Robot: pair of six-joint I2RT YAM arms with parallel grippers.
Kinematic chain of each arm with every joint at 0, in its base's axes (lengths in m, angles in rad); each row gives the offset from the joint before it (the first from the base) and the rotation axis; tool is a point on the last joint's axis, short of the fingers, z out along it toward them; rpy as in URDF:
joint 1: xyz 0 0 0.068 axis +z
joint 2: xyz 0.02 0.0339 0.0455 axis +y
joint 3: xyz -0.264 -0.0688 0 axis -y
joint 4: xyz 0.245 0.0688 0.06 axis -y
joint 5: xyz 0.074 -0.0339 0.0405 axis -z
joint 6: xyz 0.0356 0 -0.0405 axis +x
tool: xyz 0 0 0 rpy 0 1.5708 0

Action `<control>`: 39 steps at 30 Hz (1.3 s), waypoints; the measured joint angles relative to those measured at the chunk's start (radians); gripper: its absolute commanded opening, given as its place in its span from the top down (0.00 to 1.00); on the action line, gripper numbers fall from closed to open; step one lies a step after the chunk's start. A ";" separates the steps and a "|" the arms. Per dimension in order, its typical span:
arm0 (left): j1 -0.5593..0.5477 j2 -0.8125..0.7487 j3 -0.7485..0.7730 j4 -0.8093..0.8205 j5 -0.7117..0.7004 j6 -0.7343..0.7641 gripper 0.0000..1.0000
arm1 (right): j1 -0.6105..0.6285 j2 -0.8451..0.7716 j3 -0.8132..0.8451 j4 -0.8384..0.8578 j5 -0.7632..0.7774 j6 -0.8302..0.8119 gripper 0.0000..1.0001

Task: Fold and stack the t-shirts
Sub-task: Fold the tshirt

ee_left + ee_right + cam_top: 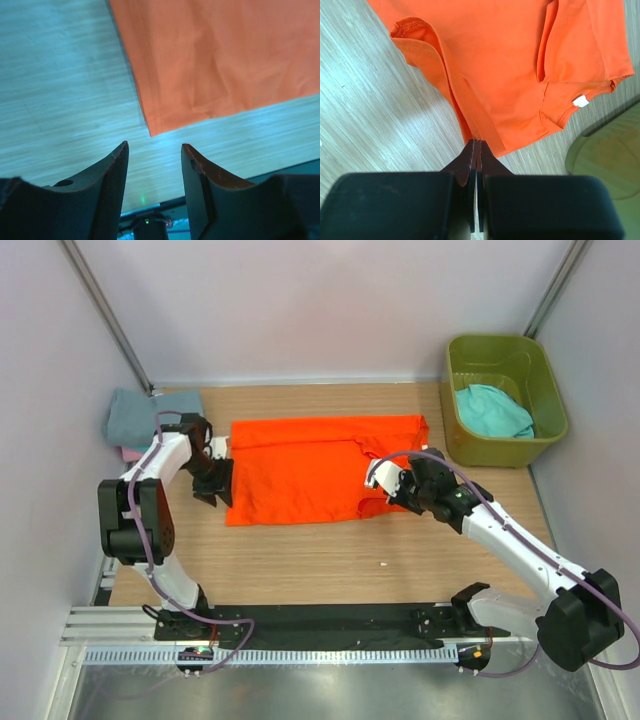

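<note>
Edge of orange t-shirt (520, 65) pinched in my right pincer (476, 143); my left pincer (154, 146) parted over desk (60, 90), beside its corner.

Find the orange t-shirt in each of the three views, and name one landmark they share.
Top external: orange t-shirt spread mid-table, between both arms.
Left wrist: orange t-shirt upper right, its corner just beyond the open left gripper.
Right wrist: orange t-shirt upper frame, its edge pinched in the shut right gripper.
Shared landmark: the wooden table under it.

White links (176, 580), blk joints (130, 515), purple cables (405, 453), dark L gripper (152, 152), R gripper (476, 146)
</note>
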 measured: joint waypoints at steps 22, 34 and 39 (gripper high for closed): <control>0.026 0.155 -0.025 -0.045 0.031 -0.003 0.61 | 0.000 -0.034 0.000 0.000 0.017 0.008 0.99; 0.026 0.202 -0.025 -0.046 0.058 -0.007 0.81 | 0.000 -0.038 -0.020 0.005 0.023 0.008 0.99; 0.026 0.206 -0.025 -0.044 0.077 -0.007 0.97 | 0.000 -0.044 -0.037 0.011 0.032 0.008 0.99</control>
